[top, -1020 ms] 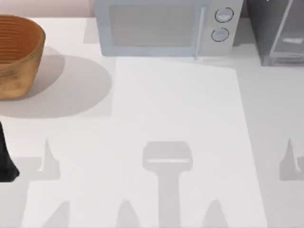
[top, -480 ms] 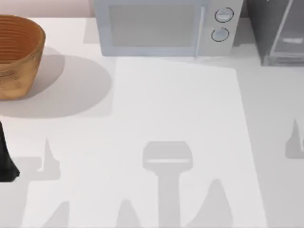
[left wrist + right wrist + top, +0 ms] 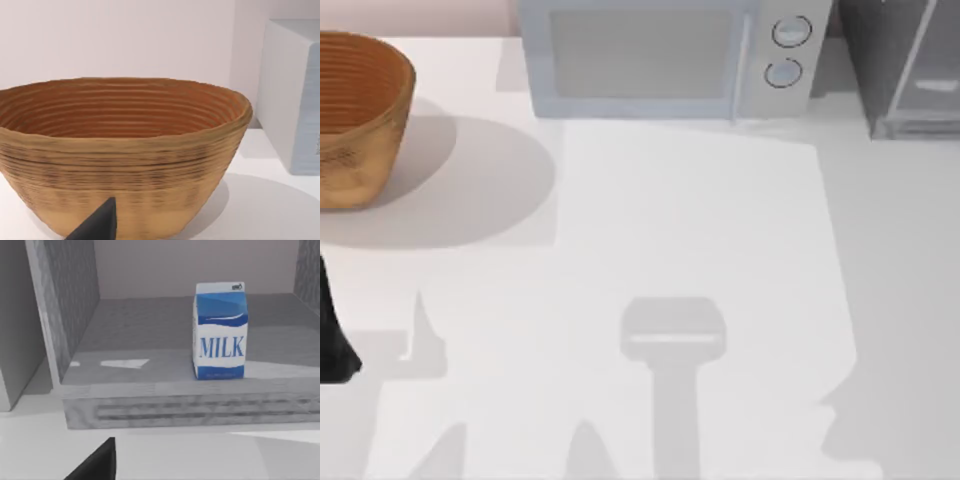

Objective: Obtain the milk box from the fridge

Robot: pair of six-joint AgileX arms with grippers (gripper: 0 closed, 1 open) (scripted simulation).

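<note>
While reaching into fridge (image 3: pixel 905 70) at upper right of top view, keep right gripper (image 3: pixel 97 462) level with upright milk box (image 3: pixel 220 330) on fridge floor; cannot tell claw state. Leave left gripper (image 3: pixel 100 222) parked by basket (image 3: pixel 120 150).

1. Top view: overhead, facing down on the table (image 3: pixel 700 220); microwave (image 3: pixel 660 60) along the far edge, basket (image 3: pixel 355 115) at left, fridge (image 3: pixel 905 65) at far right.
2. Left wrist view: low, level, close to the basket (image 3: pixel 120 155), microwave side (image 3: pixel 292 95) beyond; both shared with top view.
3. Right wrist view: low, facing the open fridge interior (image 3: pixel 165 345), near its shelf; fridge shared with top view.
</note>
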